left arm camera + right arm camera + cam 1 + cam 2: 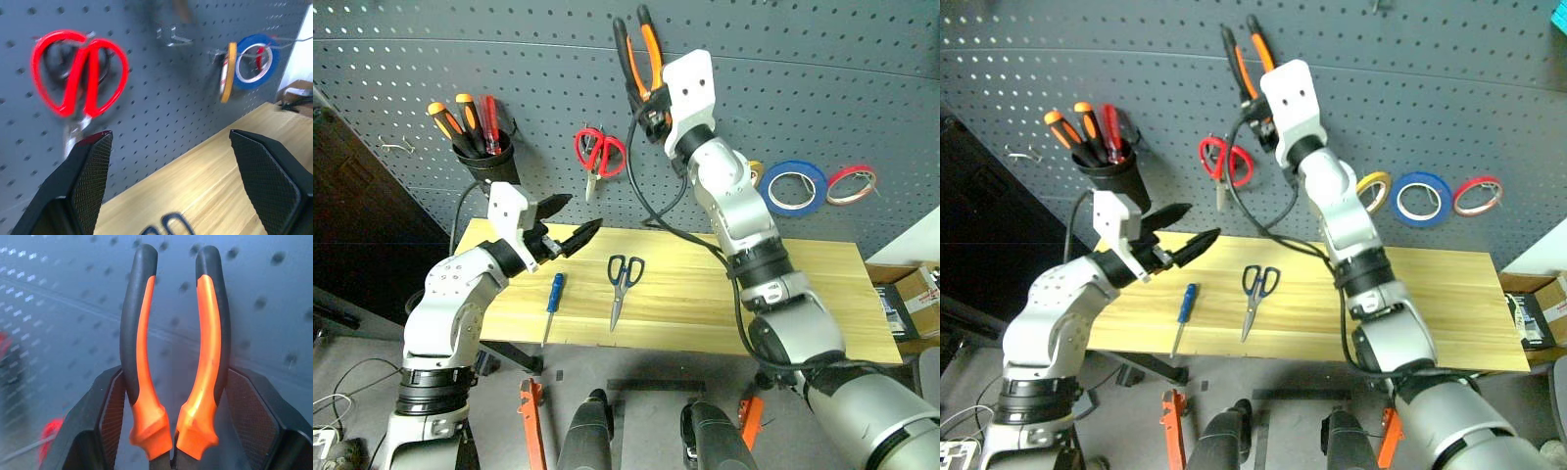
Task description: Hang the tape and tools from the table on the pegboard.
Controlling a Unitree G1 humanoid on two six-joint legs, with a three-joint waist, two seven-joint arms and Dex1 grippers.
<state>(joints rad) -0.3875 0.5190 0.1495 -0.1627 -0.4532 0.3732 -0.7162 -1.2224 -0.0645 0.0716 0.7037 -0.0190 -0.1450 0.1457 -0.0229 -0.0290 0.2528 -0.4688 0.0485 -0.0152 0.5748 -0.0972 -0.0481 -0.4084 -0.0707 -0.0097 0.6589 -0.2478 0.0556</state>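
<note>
Right claw [648, 103] is clamped on the orange-and-black-handled pliers [639, 54], held up against the dark grey perforated pegboard [783, 69]; left claw [570, 223] hangs spread wide, empty. Black-handled steel scissors [623, 284] and slim blue-handled screwdriver [553, 294] lie on the yellow wood tabletop [822, 294]; the thin yellow-tan tape ring [1373, 190] is on the board.

No lettering, label, brand mark or number can be read anywhere. A box [913, 299] at about four o'clock, past the end of the bench [822, 294], bears markings too small to make out.
</note>
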